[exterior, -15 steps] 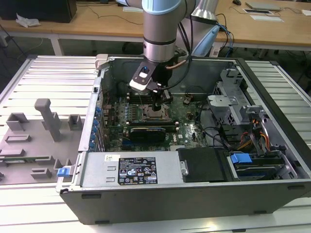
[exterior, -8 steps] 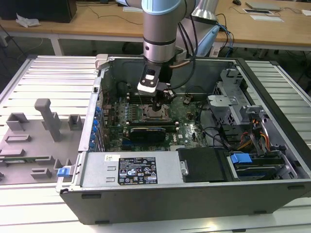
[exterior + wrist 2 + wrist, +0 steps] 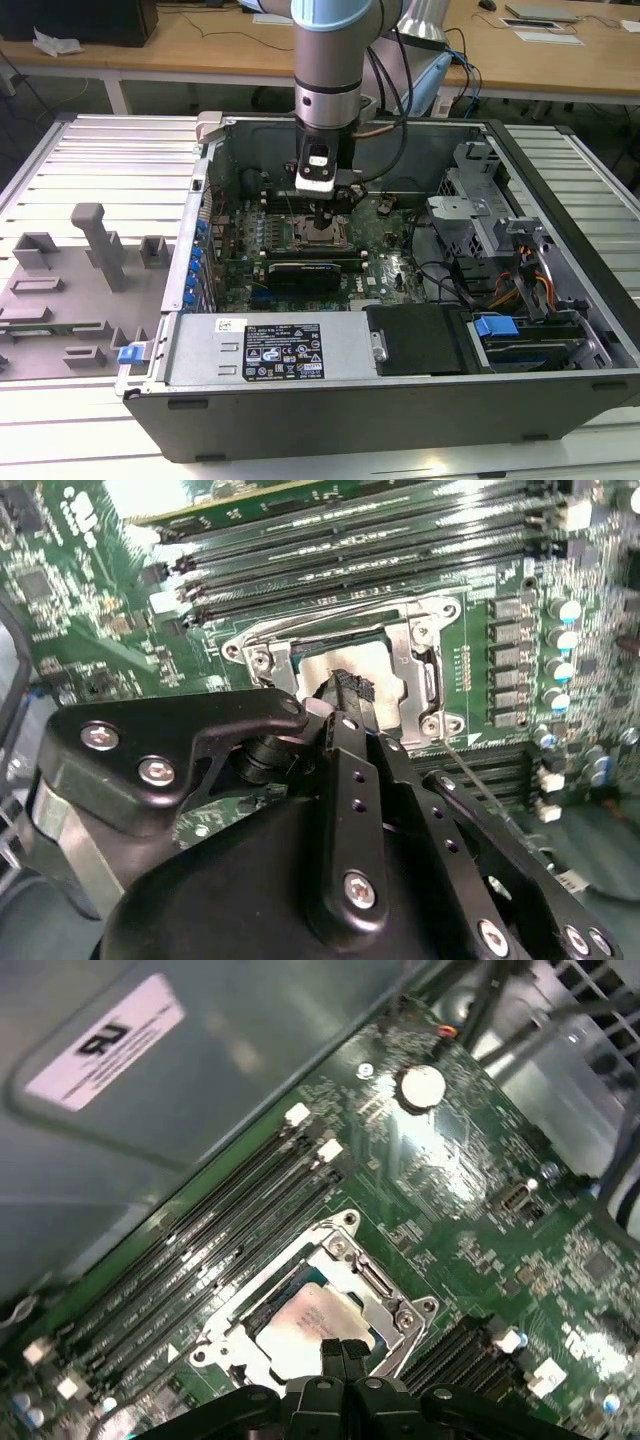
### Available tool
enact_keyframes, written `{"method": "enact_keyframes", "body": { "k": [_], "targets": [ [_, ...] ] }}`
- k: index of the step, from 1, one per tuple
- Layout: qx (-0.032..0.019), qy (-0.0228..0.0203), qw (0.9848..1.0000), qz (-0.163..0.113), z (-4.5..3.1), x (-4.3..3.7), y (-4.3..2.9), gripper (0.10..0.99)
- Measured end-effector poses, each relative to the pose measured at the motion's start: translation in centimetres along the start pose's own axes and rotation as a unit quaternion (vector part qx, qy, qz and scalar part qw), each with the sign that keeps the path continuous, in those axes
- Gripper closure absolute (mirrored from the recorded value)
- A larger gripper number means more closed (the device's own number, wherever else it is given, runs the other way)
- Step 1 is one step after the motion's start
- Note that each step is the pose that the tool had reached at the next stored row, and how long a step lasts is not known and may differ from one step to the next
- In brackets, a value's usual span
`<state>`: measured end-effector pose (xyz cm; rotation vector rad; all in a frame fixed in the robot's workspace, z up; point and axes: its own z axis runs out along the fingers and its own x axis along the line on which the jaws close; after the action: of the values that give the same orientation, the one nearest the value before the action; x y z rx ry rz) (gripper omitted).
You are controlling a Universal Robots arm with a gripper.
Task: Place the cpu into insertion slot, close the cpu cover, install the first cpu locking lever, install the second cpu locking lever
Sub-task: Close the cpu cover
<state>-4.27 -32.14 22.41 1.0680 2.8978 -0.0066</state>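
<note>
Inside an open computer case, the insertion slot point(image 3: 312, 238) sits on the green circuit board. The cpu point(image 3: 305, 1322), point(image 3: 385, 670) lies in it, silvery top up. The cpu cover point(image 3: 392, 1308), point(image 3: 420, 665), a thin metal frame, lies flat around the chip. My gripper point(image 3: 322, 222), point(image 3: 343, 1348), point(image 3: 345, 688) points straight down over the slot, fingers shut together with nothing between them, tips at the cpu's top near one edge; I cannot tell if they touch. A thin wire lever point(image 3: 482, 772) runs along one side of the slot.
Long black memory slots point(image 3: 230, 1220) flank the socket. A black card point(image 3: 305, 270) stands just in front of it. The case walls point(image 3: 205, 190), a power supply point(image 3: 270, 350) and drive bays with cables point(image 3: 500, 300) hem in the board. Grey fixtures point(image 3: 95, 245) stand on the exterior view's left.
</note>
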Motion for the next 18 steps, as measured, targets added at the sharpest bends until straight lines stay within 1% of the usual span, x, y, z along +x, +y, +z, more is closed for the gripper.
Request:
{"method": "enact_keyframes", "body": {
  "k": [1, 3, 5, 6, 7, 8, 10, 11, 12, 14, 15, 16, 17, 18],
  "targets": [
    [-0.0002, -0.0003, 0.9998, -0.019, 0.00, 0.00, 0.00, 0.980],
    [-0.0004, -0.0007, 0.9993, -0.036, 0.01, 0.00, 0.00, 0.980],
    [-0.0004, -0.0012, 0.9986, -0.054, 0.02, 0.00, 0.00, 0.980],
    [-0.0003, -0.0019, 0.9972, -0.075, 0.03, 0.01, 0.00, 0.980],
    [-0.0001, -0.0025, 0.9961, -0.088, 0.03, 0.01, 0.01, 0.980],
    [0.0001, -0.0028, 0.9953, -0.096, 0.03, 0.01, 0.01, 0.980],
    [0.0006, -0.0039, 0.9926, -0.122, 0.04, 0.01, 0.01, 0.980],
    [0.0008, -0.0044, 0.9914, -0.131, 0.04, 0.01, 0.01, 0.980],
    [0.0012, -0.0050, 0.9895, -0.144, 0.04, 0.02, 0.02, 0.980],
    [0.0018, -0.0059, 0.9865, -0.164, 0.04, 0.02, 0.02, 0.980],
    [0.0021, -0.0065, 0.9846, -0.175, 0.05, 0.02, 0.02, 0.980],
    [0.0025, -0.0072, 0.9819, -0.189, 0.05, 0.03, 0.03, 0.980],
    [0.0027, -0.0076, 0.9804, -0.197, 0.05, 0.03, 0.03, 0.980],
    [0.0031, -0.0081, 0.9783, -0.207, 0.05, 0.03, 0.03, 0.980]
  ]
}}
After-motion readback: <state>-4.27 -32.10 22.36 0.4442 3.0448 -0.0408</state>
